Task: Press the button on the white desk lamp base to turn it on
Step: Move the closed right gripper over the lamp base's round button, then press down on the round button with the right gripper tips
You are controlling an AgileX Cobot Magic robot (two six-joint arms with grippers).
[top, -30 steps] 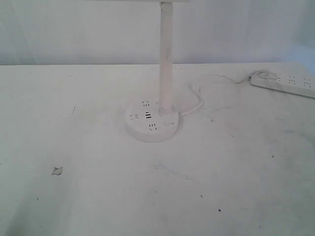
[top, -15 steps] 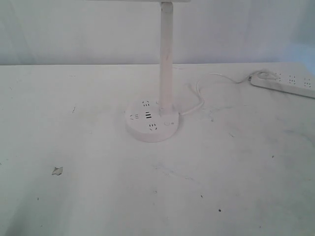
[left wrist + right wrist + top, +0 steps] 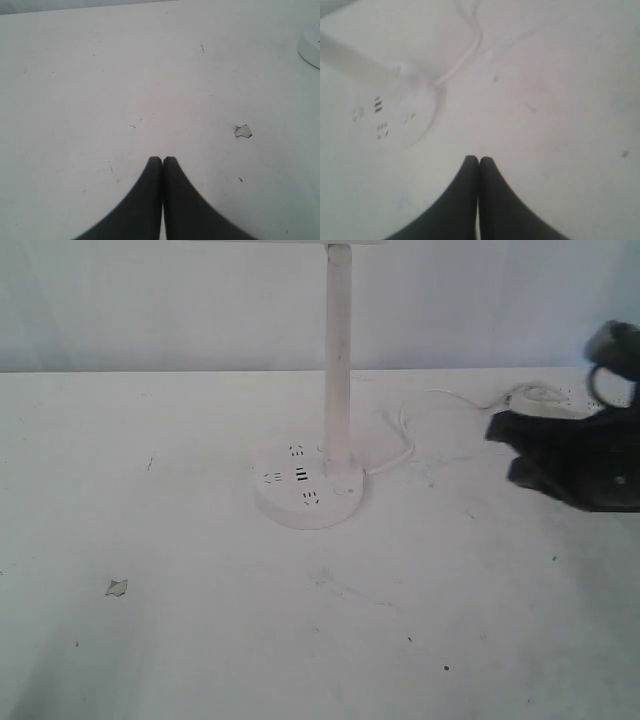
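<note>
We see the white desk lamp base [image 3: 307, 495] standing near the middle of the white table [image 3: 200, 640], its tall slim post [image 3: 337, 360] rising from the back of the disc. Socket holes and dark USB slots mark the top of the base. The button [image 3: 340, 491] is a faint small ring on the disc's right side, just in front of the post's foot, and nothing touches it. A white cord [image 3: 405, 440] loops from the base toward the far right, where a power strip [image 3: 540, 396] is mostly hidden behind the arm.

The right gripper [image 3: 500, 435] appears as a dark, blurred shape at the right edge of the exterior view, above the table and well apart from the base. In its wrist view its two black fingers are pressed together with nothing between them, pointing toward the base and cord.

The left gripper [image 3: 162, 160] is likewise closed and empty, fingertips meeting over bare table. A small torn scrap [image 3: 243, 131] lies near it, and the base's rim shows only at the frame edge.
</note>
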